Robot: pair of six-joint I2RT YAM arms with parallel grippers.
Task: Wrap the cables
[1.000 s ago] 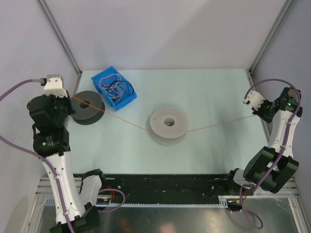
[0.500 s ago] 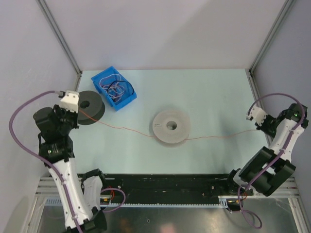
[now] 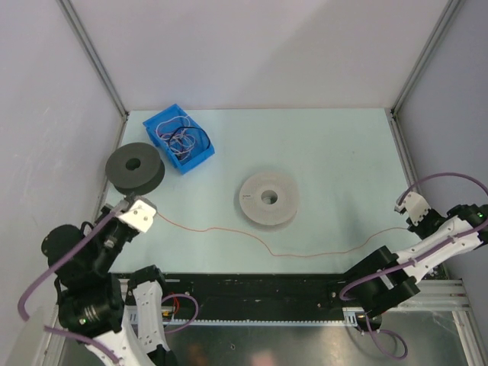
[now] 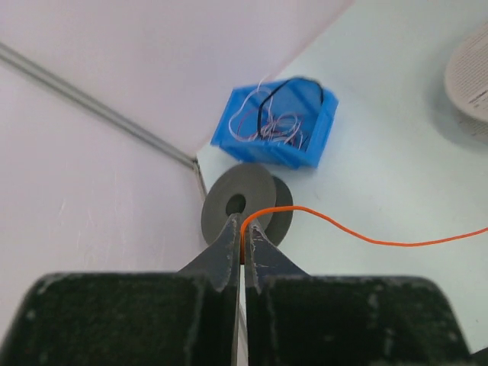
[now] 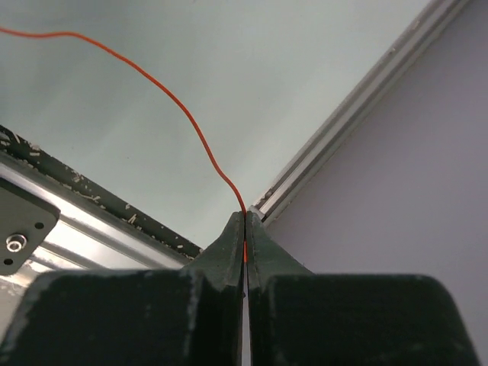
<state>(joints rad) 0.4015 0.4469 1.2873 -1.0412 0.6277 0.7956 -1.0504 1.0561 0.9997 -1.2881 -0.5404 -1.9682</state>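
A thin orange cable (image 3: 252,236) lies slack across the near part of the table in front of the light grey spool (image 3: 266,199). My left gripper (image 3: 149,216) is shut on the cable's left end, near the table's left front. In the left wrist view the cable (image 4: 358,232) curves out from between the shut fingertips (image 4: 245,229). My right gripper (image 3: 404,224) is shut on the cable's right end at the table's right front edge; in the right wrist view the cable (image 5: 175,103) rises from the closed tips (image 5: 245,221). A dark grey spool (image 3: 135,168) stands at the far left.
A blue bin (image 3: 178,138) with tangled wires sits at the back left, also in the left wrist view (image 4: 278,126). Metal frame posts run along both sides. The black rail (image 3: 259,290) lines the near edge.
Both grippers have pulled back toward the near edge with the cable ends. The cable has slipped off the light grey spool and gone slack in front of it.
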